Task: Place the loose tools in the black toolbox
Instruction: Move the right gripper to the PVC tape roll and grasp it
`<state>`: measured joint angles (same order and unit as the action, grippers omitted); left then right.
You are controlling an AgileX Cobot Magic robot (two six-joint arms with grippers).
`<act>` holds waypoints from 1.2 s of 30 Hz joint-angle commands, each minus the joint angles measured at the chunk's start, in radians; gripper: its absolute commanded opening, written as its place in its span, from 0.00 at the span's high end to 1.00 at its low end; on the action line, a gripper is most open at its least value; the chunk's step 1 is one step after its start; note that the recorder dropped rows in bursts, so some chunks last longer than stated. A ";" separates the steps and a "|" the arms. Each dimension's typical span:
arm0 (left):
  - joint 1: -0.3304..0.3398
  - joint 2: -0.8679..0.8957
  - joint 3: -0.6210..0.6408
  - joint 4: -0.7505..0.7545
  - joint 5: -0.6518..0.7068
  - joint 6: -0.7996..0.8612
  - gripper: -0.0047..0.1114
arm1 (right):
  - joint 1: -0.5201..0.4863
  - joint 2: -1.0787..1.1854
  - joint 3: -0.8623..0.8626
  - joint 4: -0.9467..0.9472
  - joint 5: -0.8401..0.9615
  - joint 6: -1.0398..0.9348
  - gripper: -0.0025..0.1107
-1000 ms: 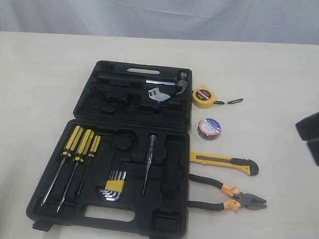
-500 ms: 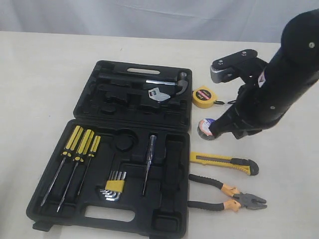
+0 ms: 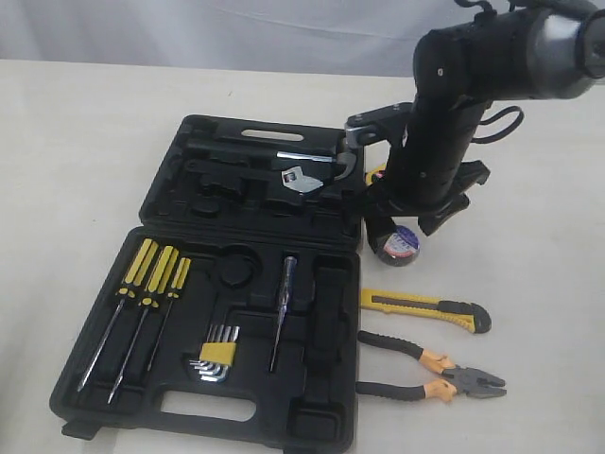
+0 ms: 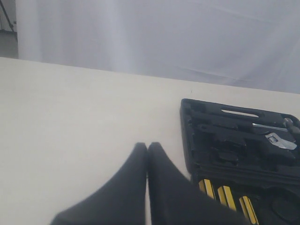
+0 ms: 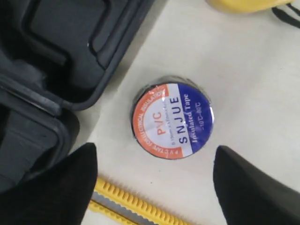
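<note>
The black toolbox (image 3: 213, 326) lies open, its two halves flat on the table. Right of it lie the black tape roll (image 3: 400, 245) with its blue-white label, the yellow-black utility knife (image 3: 424, 307) and the pliers (image 3: 431, 370). My right arm (image 3: 444, 123) hangs over the tape roll and hides most of the yellow tape measure (image 3: 375, 176). In the right wrist view my right gripper (image 5: 154, 152) is open just above the tape roll (image 5: 171, 120), which lies beyond the fingertips. My left gripper (image 4: 147, 146) is shut and empty over bare table beside the toolbox (image 4: 234, 140).
Three yellow-and-black screwdrivers (image 3: 146, 284), hex keys (image 3: 217, 355) and a tester screwdriver (image 3: 282, 307) sit in the near half. A hammer (image 3: 317, 156) and wrench (image 3: 301, 180) sit in the far half. The toolbox edge (image 5: 70, 70) is close beside the tape roll.
My right arm has swung in from the right edge and shifted left, now standing over the tape roll and covering the tape measure. The tools have not moved.
</note>
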<state>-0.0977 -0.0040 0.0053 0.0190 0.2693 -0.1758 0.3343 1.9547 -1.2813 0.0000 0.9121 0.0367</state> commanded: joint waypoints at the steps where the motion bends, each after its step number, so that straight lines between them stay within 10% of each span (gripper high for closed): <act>1: -0.006 0.004 -0.005 0.004 0.000 0.000 0.96 | -0.006 0.028 -0.007 -0.013 -0.025 0.028 0.39; 26: -0.006 0.004 -0.005 0.004 0.000 0.000 0.96 | -0.055 0.130 -0.007 -0.050 -0.100 0.051 0.39; 36: -0.006 0.004 -0.005 0.004 0.000 0.000 0.96 | -0.055 0.076 -0.012 -0.050 -0.016 0.030 0.87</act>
<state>-0.0977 -0.0040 0.0053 0.0190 0.2693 -0.1758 0.2845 2.0651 -1.2890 -0.0378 0.8529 0.0787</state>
